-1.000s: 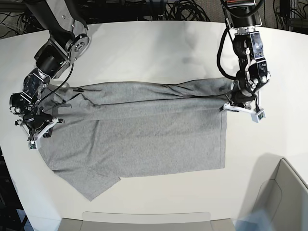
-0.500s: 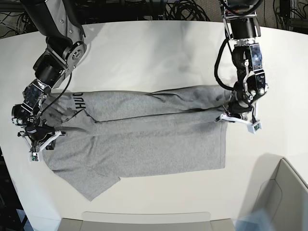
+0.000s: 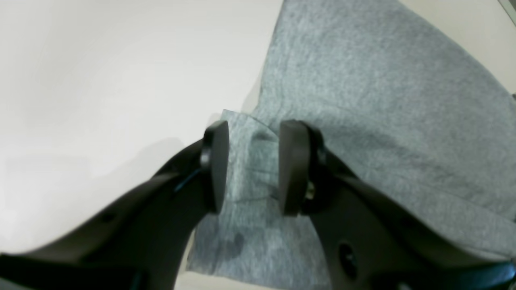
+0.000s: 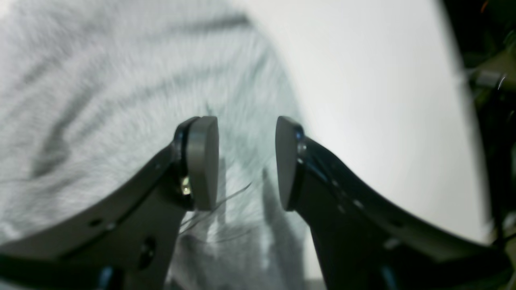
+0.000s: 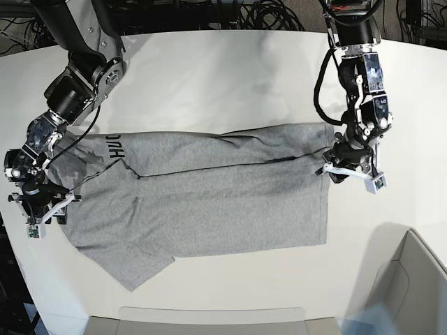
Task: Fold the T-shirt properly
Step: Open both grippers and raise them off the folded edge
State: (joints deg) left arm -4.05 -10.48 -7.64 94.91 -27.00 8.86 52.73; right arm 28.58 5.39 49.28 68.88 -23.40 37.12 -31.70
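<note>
The heather-grey T-shirt (image 5: 209,202) lies on the white table (image 5: 223,77), its far part folded toward the front, with black lettering (image 5: 115,148) showing at the fold's left end. My left gripper (image 5: 351,169) stands over the shirt's right edge. In the left wrist view it (image 3: 252,167) is open, and a corner of the cloth (image 3: 383,100) lies loose under the jaws. My right gripper (image 5: 38,209) is at the shirt's left edge. In the right wrist view it (image 4: 246,161) is open above blurred grey fabric (image 4: 100,80), gripping nothing.
A beige bin (image 5: 412,293) stands at the front right corner, and a pale flat lip (image 5: 209,321) runs along the front edge. Dark cables (image 5: 265,14) lie behind the table. The table's curved edge passes close to my right gripper.
Both grippers carried the folded edge toward the front, then opened and let go of the shirt. The black lettering at the left came into sight.
</note>
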